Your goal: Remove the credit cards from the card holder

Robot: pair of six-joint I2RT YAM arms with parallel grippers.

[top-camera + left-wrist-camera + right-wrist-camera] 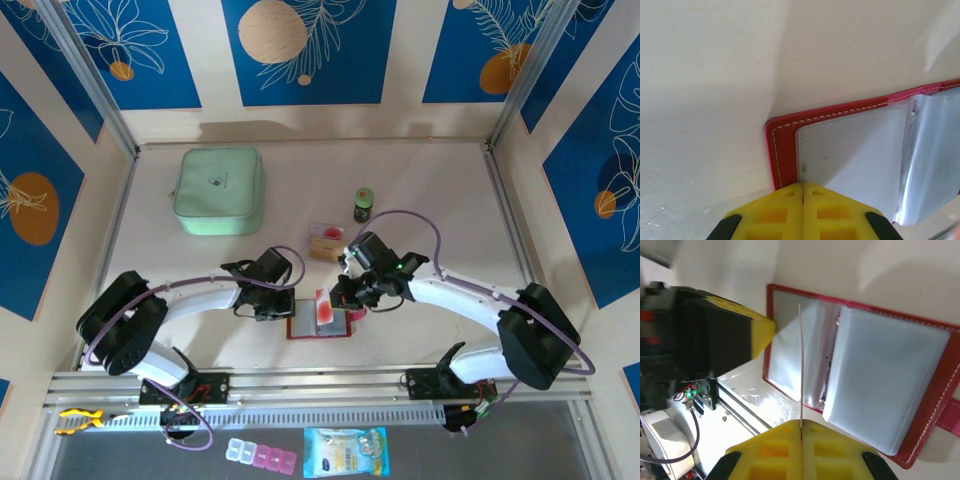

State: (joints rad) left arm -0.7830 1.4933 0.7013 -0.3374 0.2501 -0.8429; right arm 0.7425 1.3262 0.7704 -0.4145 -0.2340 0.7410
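Right wrist view gives you the clearest read. Your right jaws, blocky yellow plastic with square recesses, are pinched together on a credit card [800,365]. You see the card edge-on, as a thin straight line rising from the seam between them. Whether its far end is clear of the sleeves, you cannot tell from here.

Behind it the card holder [890,375] lies open and flat on the pale, smooth table [850,265]. It is a dark-red rectangular cover with rounded corners and light stitching along the rim. A pink tab [952,417] sticks out at one edge. Inside it, glossy clear sleeves fan out like pages and look milky against the lining.

From the left wrist, your left jaws are closed to a hairline seam. Their tips rest at the holder's near edge, where the red border meets the first clear sleeve.

From the top camera, the holder sits near the front middle of the table, between your two wrists. The held card looks reddish-orange and stands up over the holder. A soft, square mint-green pouch [220,190] with rounded corners lies well apart at the back left.
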